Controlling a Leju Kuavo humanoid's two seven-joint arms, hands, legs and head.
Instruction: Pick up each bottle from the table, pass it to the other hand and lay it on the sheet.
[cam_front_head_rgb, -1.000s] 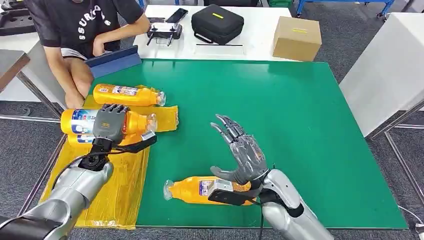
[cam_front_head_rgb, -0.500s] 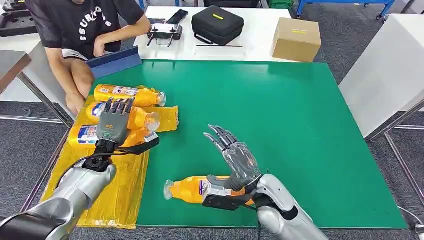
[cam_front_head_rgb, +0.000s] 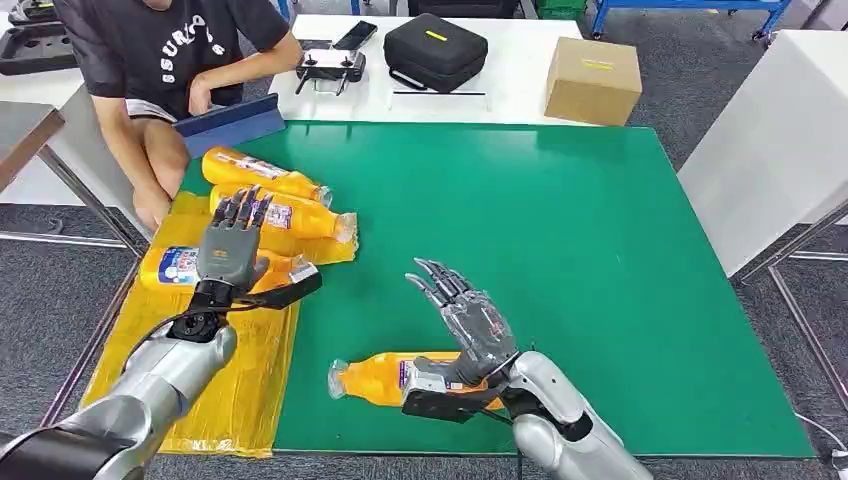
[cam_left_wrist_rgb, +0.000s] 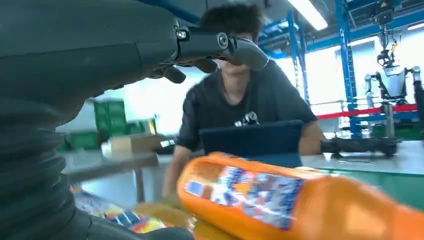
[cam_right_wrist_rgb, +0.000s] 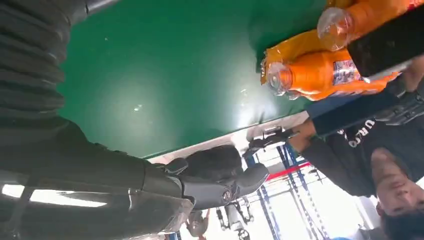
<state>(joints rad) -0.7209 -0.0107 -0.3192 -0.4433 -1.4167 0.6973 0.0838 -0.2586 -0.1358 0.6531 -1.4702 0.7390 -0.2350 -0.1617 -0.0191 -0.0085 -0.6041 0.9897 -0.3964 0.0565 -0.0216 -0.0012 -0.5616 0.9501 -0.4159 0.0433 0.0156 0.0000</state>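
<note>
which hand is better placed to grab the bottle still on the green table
Right. The right hand hovers open directly above the bottle on the green table, while the left hand is across at the yellow sheet over the bottles already there.

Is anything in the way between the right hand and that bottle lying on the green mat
Nothing visible. The right hand is open just above the bottle, which lies alone on the green mat.

three orange bottles (cam_front_head_rgb: 283, 214) lie on their sides on my yellow sheet (cam_front_head_rgb: 225, 390); a fourth bottle (cam_front_head_rgb: 385, 379) lies on the green table (cam_front_head_rgb: 600, 260).
</note>
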